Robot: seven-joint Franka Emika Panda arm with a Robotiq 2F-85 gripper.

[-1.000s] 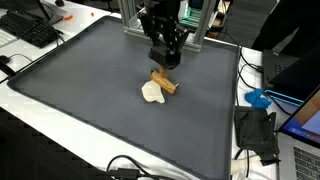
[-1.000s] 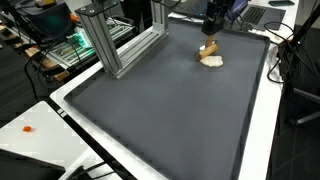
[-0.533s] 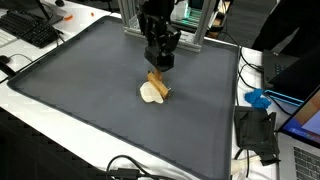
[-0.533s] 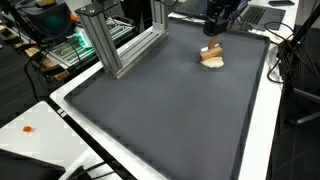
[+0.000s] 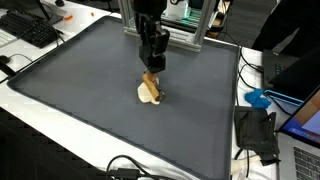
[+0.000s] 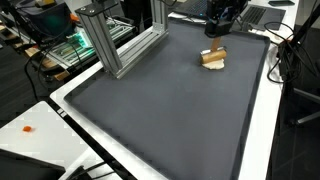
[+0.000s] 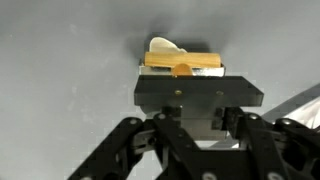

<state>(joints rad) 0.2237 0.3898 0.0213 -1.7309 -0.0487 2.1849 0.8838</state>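
Observation:
A small object lies on the dark grey mat (image 5: 80,85), a cream piece (image 5: 146,95) of dough, with a separate brown wooden roller over it. It also shows in an exterior view (image 6: 213,59) near the mat's far corner. In the wrist view the wooden roller (image 7: 182,62) lies crosswise with the cream piece (image 7: 163,46) behind it. My black gripper (image 5: 152,70) points down right on top of the roller and appears shut on its handle; my fingertips are hidden by the gripper's body in the wrist view.
An aluminium frame (image 6: 122,45) stands at the mat's edge behind my arm (image 5: 190,38). A keyboard (image 5: 35,30) lies off the mat. A blue item (image 5: 257,98), a black device (image 5: 258,135) and a laptop (image 5: 305,125) sit beside the mat. Cables (image 5: 130,168) run along the near edge.
My gripper has turned about its vertical axis and shifted slightly left. The roller turned with it over the cream piece, from pointing sideways to nearly lengthwise.

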